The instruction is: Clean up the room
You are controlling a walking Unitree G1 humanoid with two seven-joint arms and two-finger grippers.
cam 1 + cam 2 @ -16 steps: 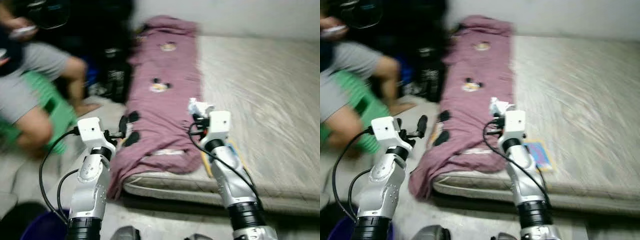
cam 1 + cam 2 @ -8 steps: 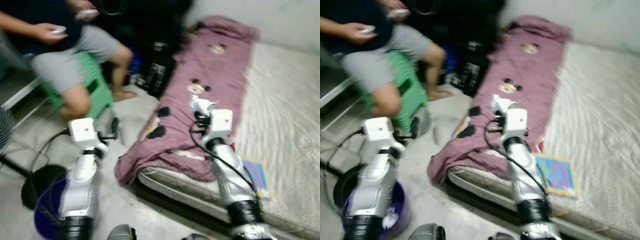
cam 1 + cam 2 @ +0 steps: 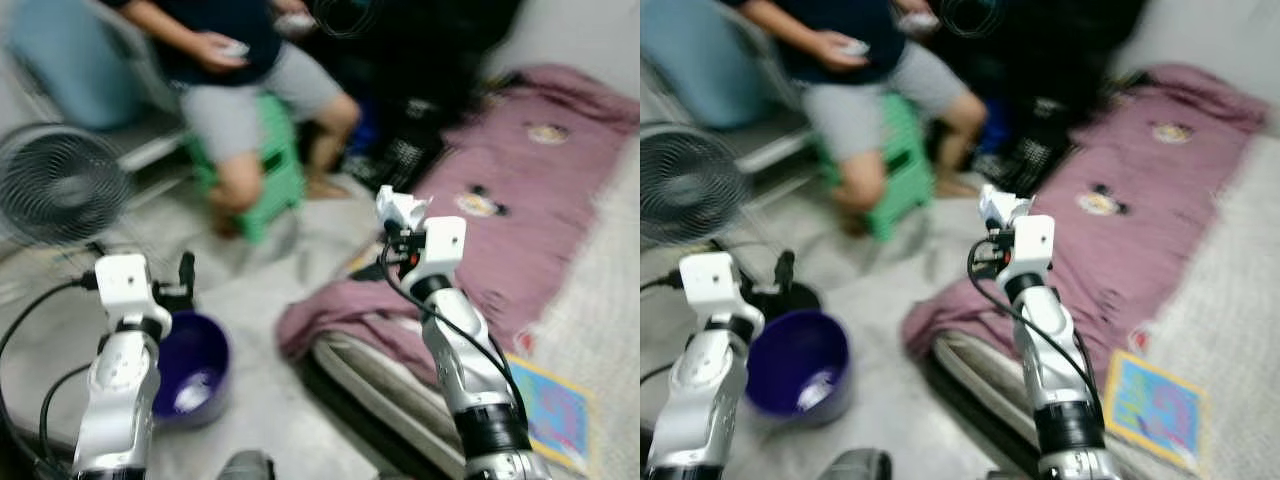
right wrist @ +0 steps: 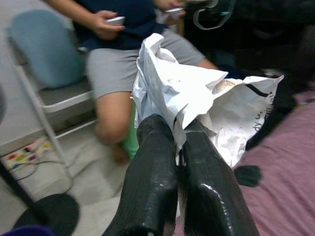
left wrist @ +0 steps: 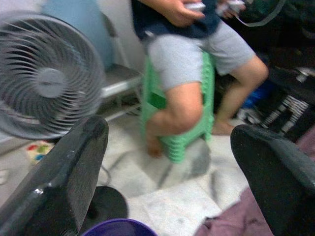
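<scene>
My right gripper (image 4: 178,129) is shut on a crumpled white paper wrapper (image 4: 197,93), held up over the floor beside the mattress edge (image 3: 360,365). The wrapper (image 3: 400,210) sticks out above the fingers in the eye views. Low on the left, a purple bucket (image 3: 190,365) stands on the floor with a white scrap inside. My left gripper (image 3: 183,275) hovers high above the floor, open with nothing between its fingers (image 5: 64,167).
A person sits on a green stool (image 3: 270,170) ahead, holding small devices. A floor fan (image 3: 60,185) stands at the left, with a blue chair (image 3: 60,60) behind it. A maroon blanket (image 3: 520,200) and a colourful booklet (image 3: 550,410) lie on the mattress.
The whole view has swung left, away from the mattress, bringing the fan and purple bucket into sight. The right gripper still holds the white wrapper.
</scene>
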